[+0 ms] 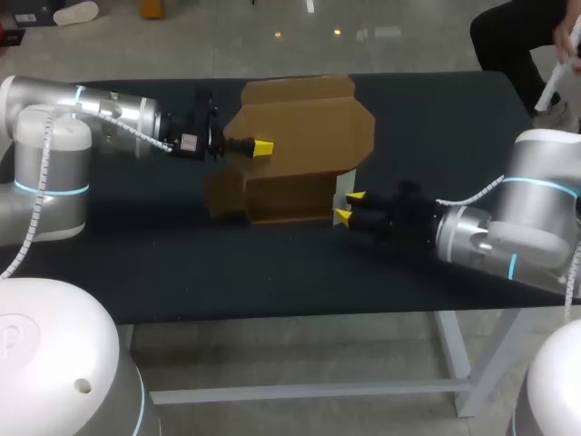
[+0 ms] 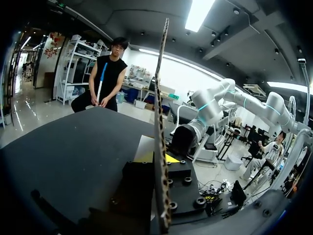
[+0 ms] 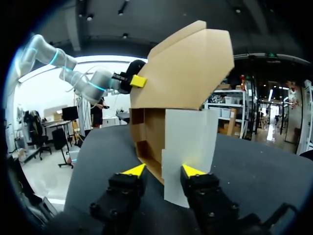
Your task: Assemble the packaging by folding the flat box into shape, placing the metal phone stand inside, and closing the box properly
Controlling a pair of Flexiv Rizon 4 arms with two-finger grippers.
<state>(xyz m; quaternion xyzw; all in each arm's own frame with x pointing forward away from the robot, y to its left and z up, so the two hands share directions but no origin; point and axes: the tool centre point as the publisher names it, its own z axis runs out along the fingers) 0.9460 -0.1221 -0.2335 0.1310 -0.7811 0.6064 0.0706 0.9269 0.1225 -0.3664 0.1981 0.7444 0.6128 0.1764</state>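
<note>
The brown cardboard box (image 1: 290, 195) stands at the table's middle with its wide lid panel (image 1: 304, 132) raised. My left gripper (image 1: 263, 147) is shut on that lid's left edge. In the left wrist view the cardboard (image 2: 160, 98) runs edge-on between its fingers. My right gripper (image 1: 349, 205) is at the box's front right corner, open. In the right wrist view its yellow tips straddle the edge of a pale side flap (image 3: 190, 137) without pinching it. The box's open inside (image 3: 149, 132) lies just ahead of the right gripper (image 3: 164, 170). No phone stand shows in any view.
The black table top (image 1: 272, 272) stretches in front of the box to the near edge. A small flap (image 1: 222, 195) sticks out at the box's left side. My right arm's grey body (image 1: 508, 227) lies low over the right part of the table.
</note>
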